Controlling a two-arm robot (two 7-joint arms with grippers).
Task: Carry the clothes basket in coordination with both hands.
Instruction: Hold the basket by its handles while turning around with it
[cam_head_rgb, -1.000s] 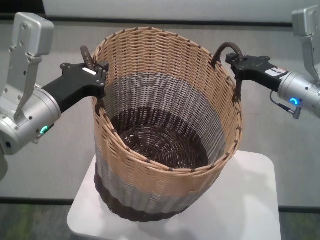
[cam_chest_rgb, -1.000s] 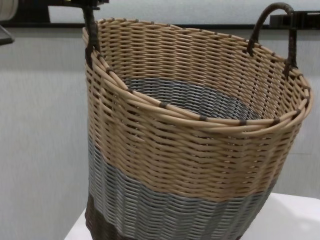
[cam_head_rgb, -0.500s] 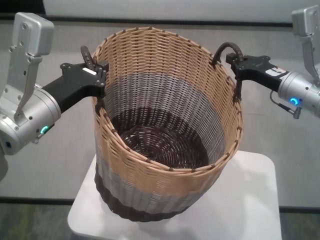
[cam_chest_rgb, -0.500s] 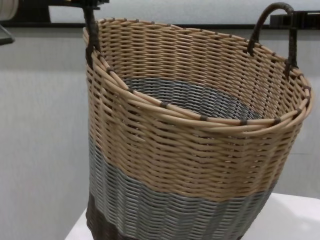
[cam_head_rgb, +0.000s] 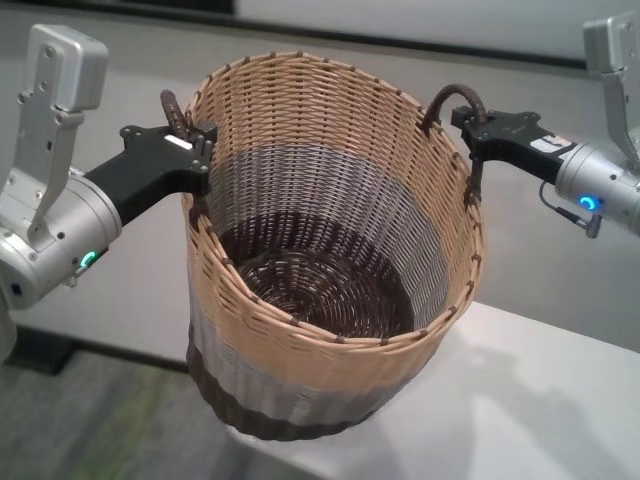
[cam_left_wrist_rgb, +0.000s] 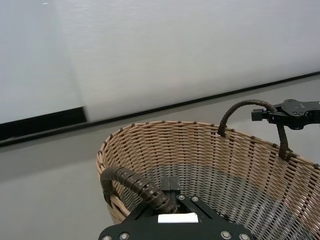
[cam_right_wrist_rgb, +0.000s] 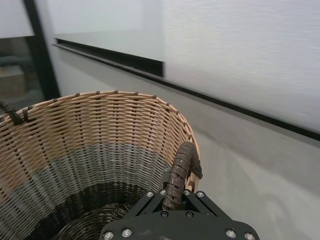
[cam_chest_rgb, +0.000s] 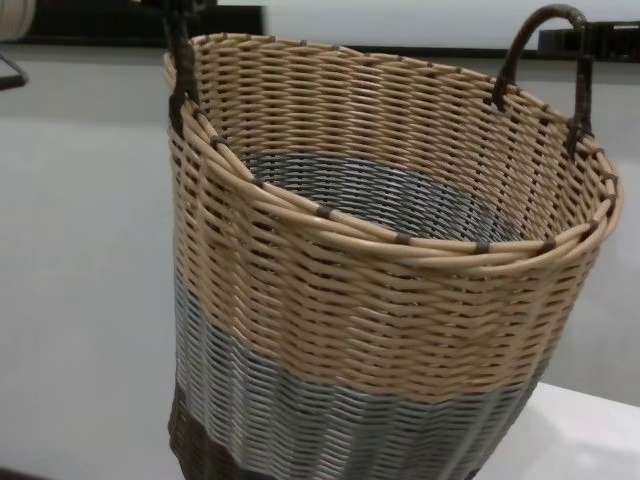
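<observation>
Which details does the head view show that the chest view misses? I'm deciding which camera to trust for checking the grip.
Only the head view shows the whole of the left gripper and right gripper, each shut on a handle, plus the basket's dark woven floor. Only the chest view shows the basket's outer wall up close, tan over grey over a dark base. Both show the basket, its rim, the right handle and the white table at lower right.
</observation>
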